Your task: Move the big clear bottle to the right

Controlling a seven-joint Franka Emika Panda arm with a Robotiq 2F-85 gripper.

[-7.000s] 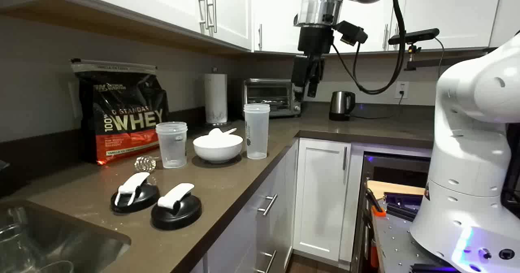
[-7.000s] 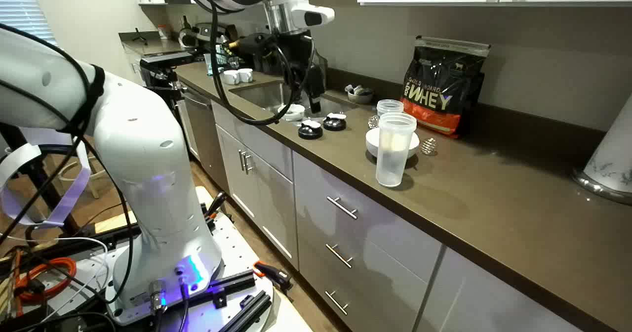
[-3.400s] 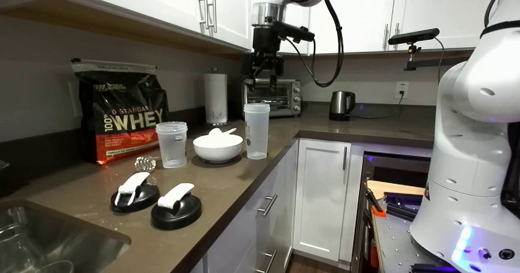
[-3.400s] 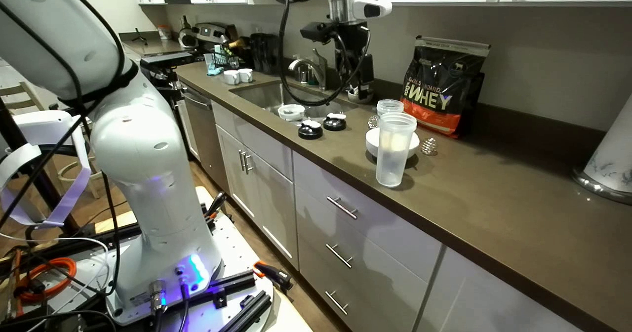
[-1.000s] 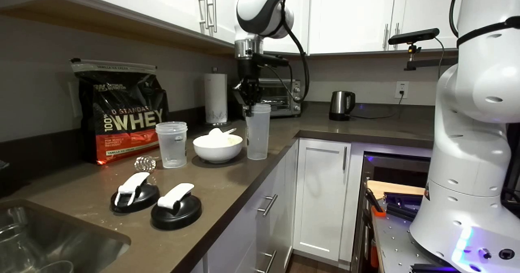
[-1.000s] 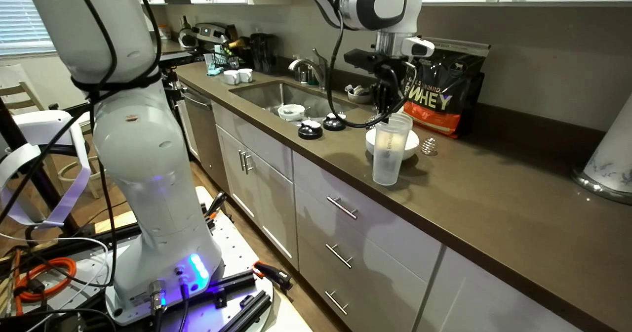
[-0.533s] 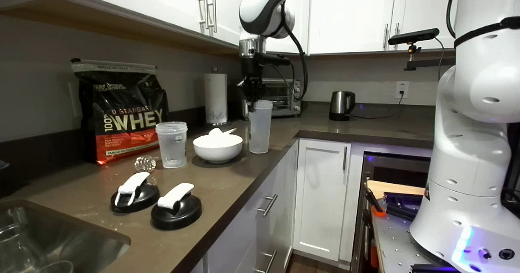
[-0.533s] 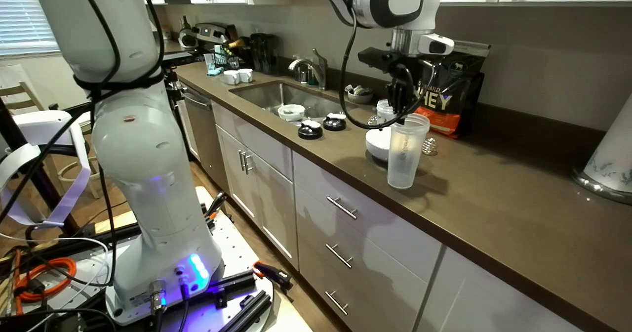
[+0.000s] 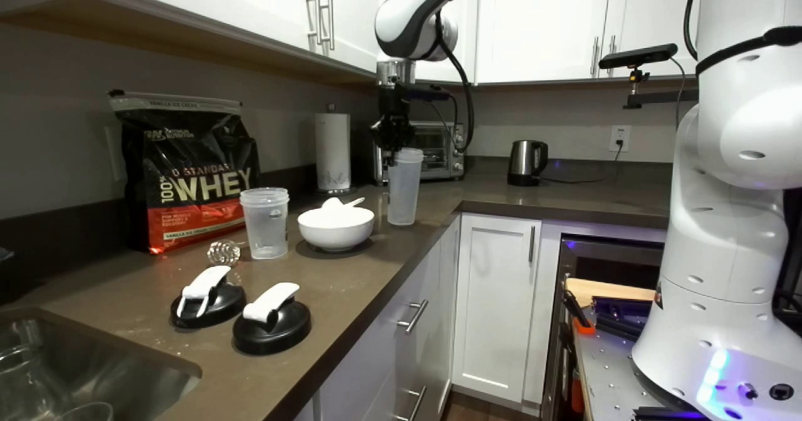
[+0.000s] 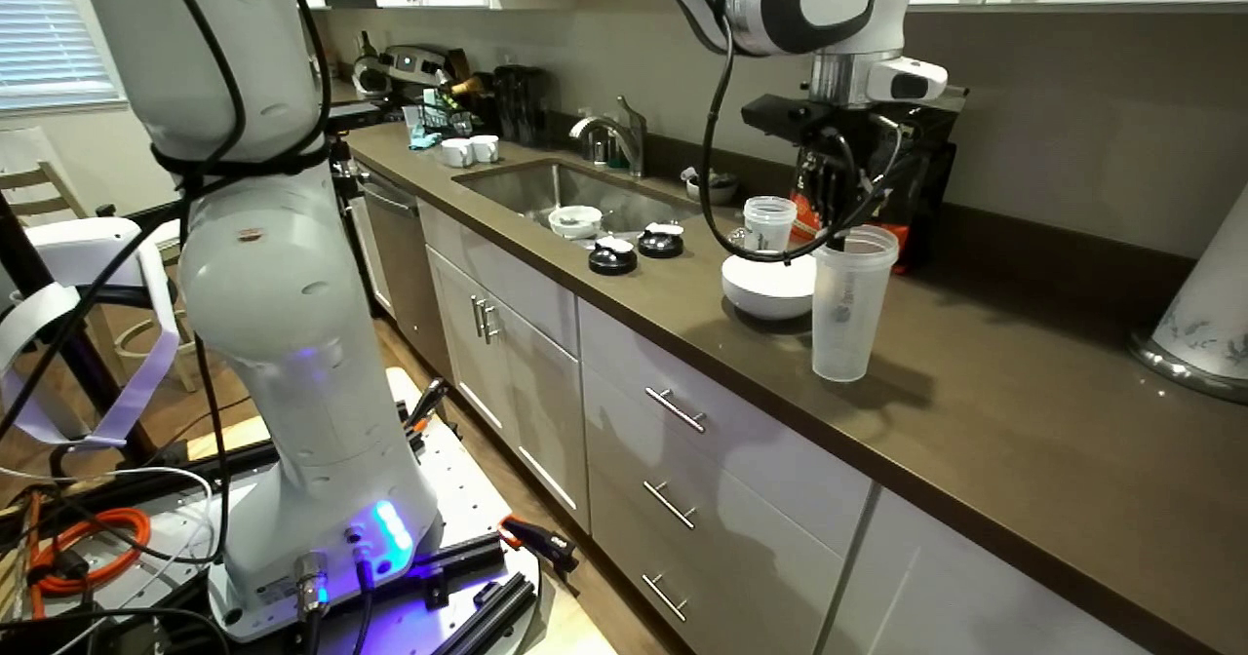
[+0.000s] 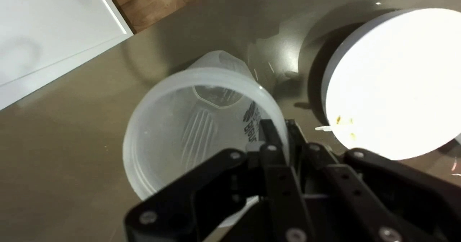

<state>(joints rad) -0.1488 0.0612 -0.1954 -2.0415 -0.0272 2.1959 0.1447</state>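
Note:
The big clear bottle (image 9: pixel 404 189), tall and whitish, leans slightly in both exterior views, top toward the right. My gripper (image 10: pixel 837 241) is shut on its rim from above. In the wrist view the rim passes between the fingertips of the gripper (image 11: pixel 282 126): one finger (image 11: pixel 268 125) is inside the open mouth, the other outside, on the bowl's side. The inner wall of the bottle (image 11: pixel 162 137) shows dark print and ridges. Whether its base touches the counter I cannot tell.
Beside the bottle is a white bowl (image 10: pixel 765 289) with a scoop. A shorter clear cup (image 9: pixel 266 223), a black whey bag (image 9: pixel 188 176) and two black lids (image 9: pixel 272 327) stand nearby. The paper-towel roll (image 10: pixel 1204 314) is farther right. The counter's front edge (image 10: pixel 780 406) runs close by.
My gripper came down and shut on the bottle's rim. Over the last second it has carried the bottle rightward in an exterior view, away from the bowl, with a slight lean.

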